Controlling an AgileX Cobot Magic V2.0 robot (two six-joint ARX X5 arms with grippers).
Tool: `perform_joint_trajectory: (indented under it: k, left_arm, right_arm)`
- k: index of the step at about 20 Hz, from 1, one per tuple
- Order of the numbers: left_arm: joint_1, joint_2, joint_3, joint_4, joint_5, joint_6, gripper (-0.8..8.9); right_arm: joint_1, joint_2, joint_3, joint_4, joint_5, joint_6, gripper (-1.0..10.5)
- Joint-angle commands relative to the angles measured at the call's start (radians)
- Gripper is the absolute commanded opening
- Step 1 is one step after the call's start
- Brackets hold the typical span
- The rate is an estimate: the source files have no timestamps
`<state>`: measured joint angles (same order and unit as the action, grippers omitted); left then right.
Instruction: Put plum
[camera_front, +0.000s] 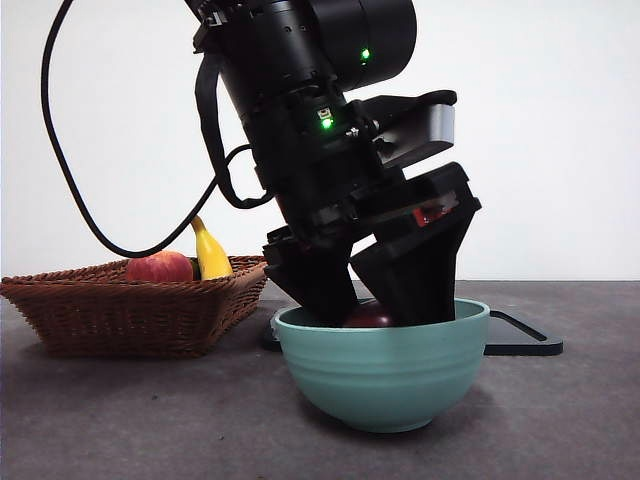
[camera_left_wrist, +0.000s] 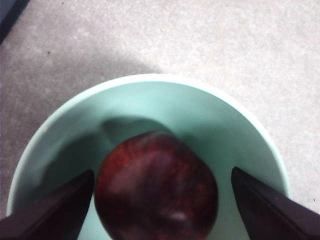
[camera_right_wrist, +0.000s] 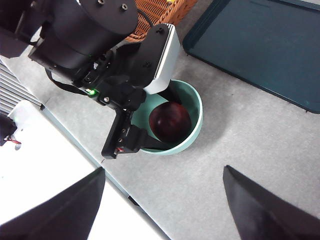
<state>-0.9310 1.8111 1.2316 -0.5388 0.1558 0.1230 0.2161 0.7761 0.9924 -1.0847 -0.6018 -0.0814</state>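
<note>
The plum (camera_left_wrist: 156, 186) lies inside the green bowl (camera_front: 382, 372) on the bench (camera_front: 560, 420), directly between the jaws of the left gripper (camera_left_wrist: 160, 200), which are spread apart with a gap on each side of the fruit, so it looks released, not gripped. Being round, the plum has no long axis to speak of. The right gripper (camera_right_wrist: 162, 200) hangs well above, jaws open and empty. From the front, the bowl's rim hides most of the plum, and whether it rests on the bowl's floor cannot be seen.
</note>
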Motion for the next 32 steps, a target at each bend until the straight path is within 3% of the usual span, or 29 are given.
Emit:
perform_joint_trajectory:
  k: [1, 10, 17, 22, 27, 32]
  left_arm:
    - [-0.011, -0.019, 0.021, 0.003, -0.002, 0.015, 4.37]
    - [0.043, -0.27, 0.021, 0.012, -0.003, -0.039, 4.37]
    - [0.226, -0.545, 0.021, -0.015, -0.002, -0.087, 4.37]
    - [0.355, -0.686, 0.019, -0.146, 0.005, -0.081, 4.36]
    - [0.408, -0.771, -0.031, -0.252, 0.111, -0.081, 4.36]
    - [0.407, -0.857, -0.232, -0.252, 0.248, -0.106, 4.36]
  right_arm:
    - [0.005, 0.006, 0.018, 0.006, 0.0, 0.003, 3.8]
    - [0.005, 0.006, 0.018, 0.006, 0.0, 0.003, 3.8]
    - [0.005, 0.007, 0.019, 0.007, 0.0, 0.003, 3.8]
    - [0.005, 0.007, 0.019, 0.007, 0.0, 0.002, 3.8]
    - [0.005, 0.007, 0.019, 0.018, 0.0, 0.002, 3.8]
    - [0.005, 0.007, 0.019, 0.023, 0.0, 0.002, 3.8]
